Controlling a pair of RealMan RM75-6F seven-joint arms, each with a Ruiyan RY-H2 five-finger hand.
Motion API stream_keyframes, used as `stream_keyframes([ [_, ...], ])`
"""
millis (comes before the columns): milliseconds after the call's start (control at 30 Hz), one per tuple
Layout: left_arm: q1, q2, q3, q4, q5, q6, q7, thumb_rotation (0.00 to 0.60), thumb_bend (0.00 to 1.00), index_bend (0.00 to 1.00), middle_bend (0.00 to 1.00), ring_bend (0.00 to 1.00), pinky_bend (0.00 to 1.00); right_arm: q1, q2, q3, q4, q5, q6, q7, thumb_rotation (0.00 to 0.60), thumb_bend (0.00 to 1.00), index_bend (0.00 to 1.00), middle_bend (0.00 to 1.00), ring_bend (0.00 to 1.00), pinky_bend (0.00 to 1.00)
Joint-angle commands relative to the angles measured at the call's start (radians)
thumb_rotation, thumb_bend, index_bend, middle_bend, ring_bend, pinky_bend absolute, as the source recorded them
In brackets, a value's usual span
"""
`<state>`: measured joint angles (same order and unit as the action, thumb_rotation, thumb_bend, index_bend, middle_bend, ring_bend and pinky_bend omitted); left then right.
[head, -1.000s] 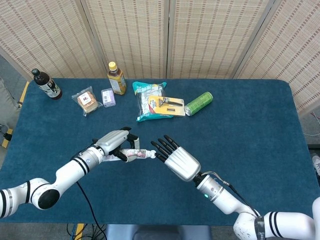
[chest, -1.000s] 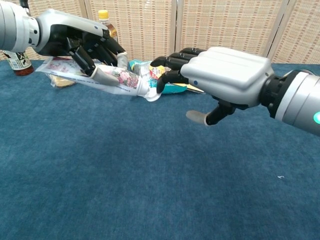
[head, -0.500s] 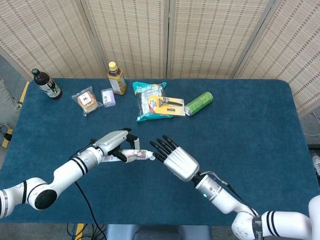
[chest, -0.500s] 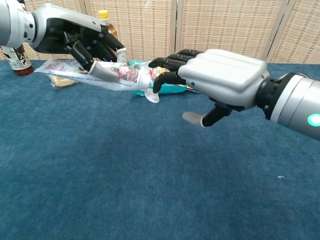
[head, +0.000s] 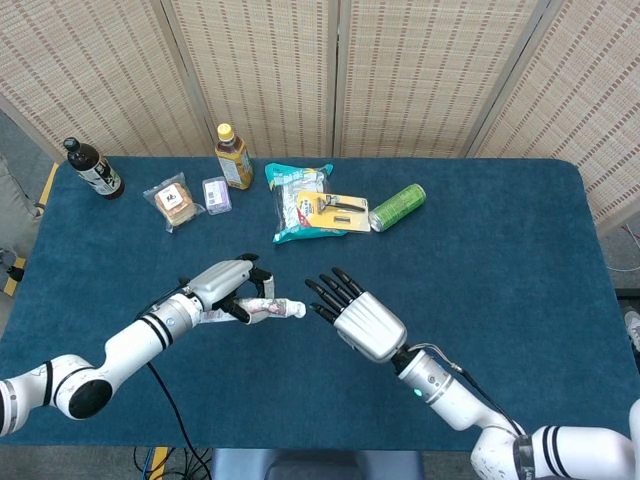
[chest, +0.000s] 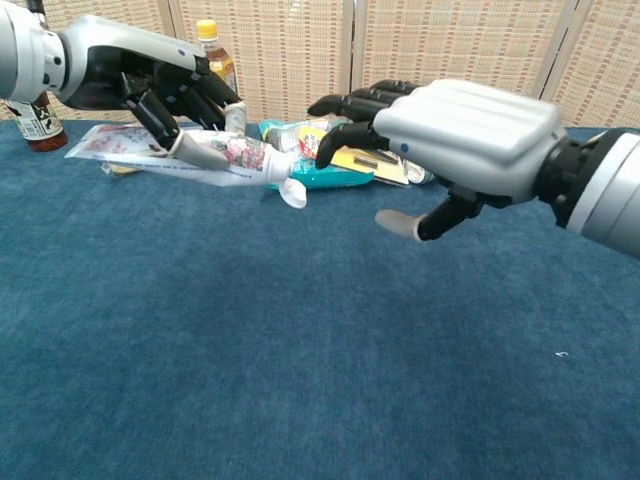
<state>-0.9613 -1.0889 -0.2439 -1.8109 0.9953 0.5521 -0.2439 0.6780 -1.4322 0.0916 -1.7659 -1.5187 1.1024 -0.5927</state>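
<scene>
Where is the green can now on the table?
In the head view, the green can lies on its side at the table's far middle, just right of the razor package.

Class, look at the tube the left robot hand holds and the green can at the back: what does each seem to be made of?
Tube: probably soft plastic or laminate, glossy print; its flat tail looks crimped in the left robot hand.
Green can: likely metal, smooth cylinder with a pale rimmed end; it could be coated.
</scene>
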Motion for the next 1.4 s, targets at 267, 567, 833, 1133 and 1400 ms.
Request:
stream_keyframes([
  [267, 0.038, -0.131, 0.089, 0.17, 0.078, 0.072, 0.093, 0.6, 0.38, 0.55, 0.59, 0.36, 0.0, -0.109, 0.21, -0.007, -0.08, -0.03, 0.14, 0.069, 0.6, 0.31, 0.26, 0.04, 0.0, 0.0],
  [567, 0.049, -0.269, 0.14, 0.369, 0.11, 0.137, 0.207, 0.6, 0.38, 0.53, 0.58, 0.34, 0.0, -0.172, 0.313, -0.016, -0.077, -0.016, 0.184, 0.163, 0.6, 0.31, 0.26, 0.04, 0.0, 0.0],
  [833, 0.074, -0.384, 0.191, 0.526, 0.086, 0.232, 0.434, 0.6, 0.38, 0.47, 0.53, 0.31, 0.0, -0.205, 0.35, -0.033, -0.069, -0.018, 0.181, 0.244, 0.6, 0.31, 0.26, 0.04, 0.0, 0.0],
  [1133, 0.139, -0.282, 0.169, 0.405, 0.043, 0.282, 0.424, 0.6, 0.38, 0.27, 0.29, 0.13, 0.0, -0.252, 0.384, -0.024, -0.047, -0.004, 0.22, 0.286, 0.6, 0.31, 0.26, 0.04, 0.0, 0.0],
  [1400, 0.324, -0.125, 0.199, 0.246, 0.16, 0.519, 0.311, 0.6, 0.38, 0.28, 0.29, 0.13, 0.0, -0.34, 0.431, -0.044, -0.04, 0.045, 0.276, 0.306, 0.6, 0.31, 0.26, 0.04, 0.0, 0.0],
])
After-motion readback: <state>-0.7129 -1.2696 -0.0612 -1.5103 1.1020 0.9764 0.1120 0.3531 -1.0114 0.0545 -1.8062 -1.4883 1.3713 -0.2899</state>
